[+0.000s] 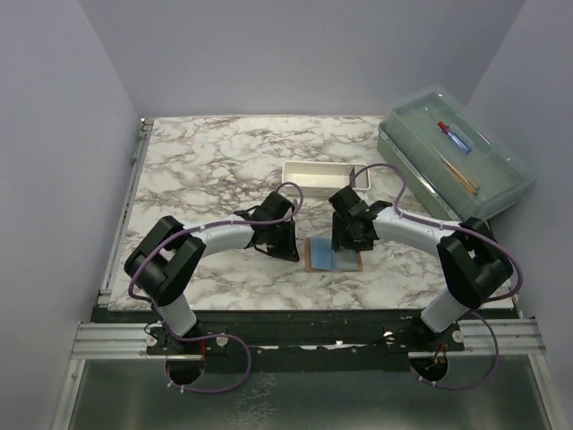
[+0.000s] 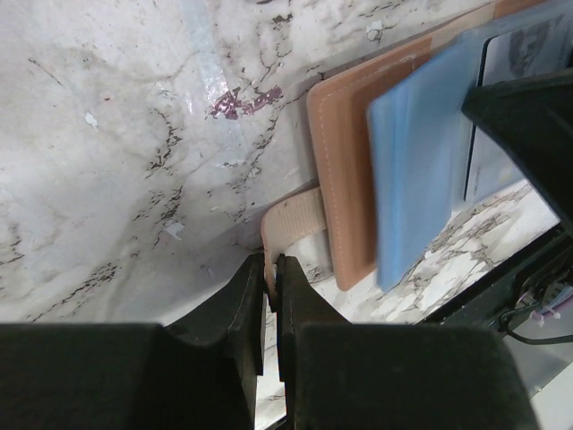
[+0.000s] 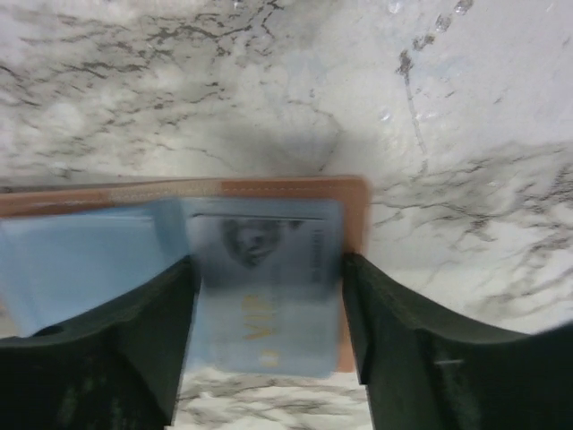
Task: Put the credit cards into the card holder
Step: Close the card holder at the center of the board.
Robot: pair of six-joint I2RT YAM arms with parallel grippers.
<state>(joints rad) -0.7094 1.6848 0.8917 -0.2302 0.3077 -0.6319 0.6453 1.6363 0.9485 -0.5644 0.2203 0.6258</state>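
- Tan strap (image 2: 295, 215) of the open card holder (image 2: 345, 170) is clamped between the left fingers (image 2: 242, 309), low on the marble counter (image 2: 116, 134)
- Right fingers (image 3: 385, 331) stand wide astride a pale blue credit card (image 3: 260, 251) lying on one panel; whether they press its edges I cannot tell
- Step, likely: seating this card; next, slide it squarely into the pocket
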